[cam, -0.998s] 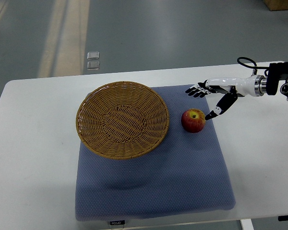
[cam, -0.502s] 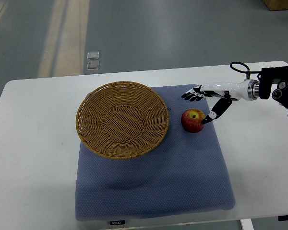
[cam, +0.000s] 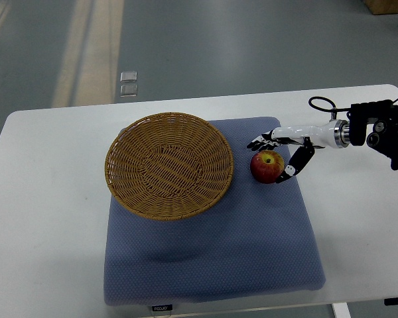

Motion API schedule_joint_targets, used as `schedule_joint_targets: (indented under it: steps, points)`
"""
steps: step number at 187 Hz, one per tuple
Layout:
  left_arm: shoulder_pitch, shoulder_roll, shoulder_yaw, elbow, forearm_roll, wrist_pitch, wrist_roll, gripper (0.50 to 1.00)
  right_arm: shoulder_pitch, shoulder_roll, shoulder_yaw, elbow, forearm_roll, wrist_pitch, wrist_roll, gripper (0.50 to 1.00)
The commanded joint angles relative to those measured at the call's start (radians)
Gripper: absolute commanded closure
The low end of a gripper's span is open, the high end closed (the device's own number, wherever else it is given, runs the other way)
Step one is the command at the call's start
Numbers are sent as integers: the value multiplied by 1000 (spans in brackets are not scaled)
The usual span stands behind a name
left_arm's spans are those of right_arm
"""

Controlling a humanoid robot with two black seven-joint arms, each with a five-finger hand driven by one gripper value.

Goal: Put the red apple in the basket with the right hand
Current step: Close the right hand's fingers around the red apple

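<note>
A red apple (cam: 266,166) with a yellowish top sits on the blue mat (cam: 212,252), just right of the woven wicker basket (cam: 169,164). My right hand (cam: 270,156) reaches in from the right edge and brackets the apple. Its fingers (cam: 259,142) lie spread along the apple's far side and the thumb (cam: 293,163) touches its right side. The hand is open around the fruit, not closed on it. The basket holds nothing. The left arm is out of view.
The mat lies on a white table (cam: 46,199), whose front edge runs along the bottom of the view. Grey floor lies beyond the far edge, with a small pale object (cam: 129,83) on it.
My right hand has come down and slightly left, lower around the apple, fingers behind and thumb against its right side. Apple and basket have not moved.
</note>
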Motion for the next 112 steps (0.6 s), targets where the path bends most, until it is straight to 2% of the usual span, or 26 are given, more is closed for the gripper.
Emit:
schedule_joint_targets:
  steps: [1,30,105,112]
  points:
    - [0,0,0,0,0,0,0,500,-12,1,-2,-4,-5,-42,-1,583]
    - [0,0,0,0,0,0,0,500,-20,17,-2,-23,-5,-88,-2,591]
    - [0,0,0,0,0,1,0,500,-20,43,-29,-28,-5,-88,-1,628]
    - [0,0,0,2,0,0,0,500,-19,43,-29,-28,-5,-88,1,664]
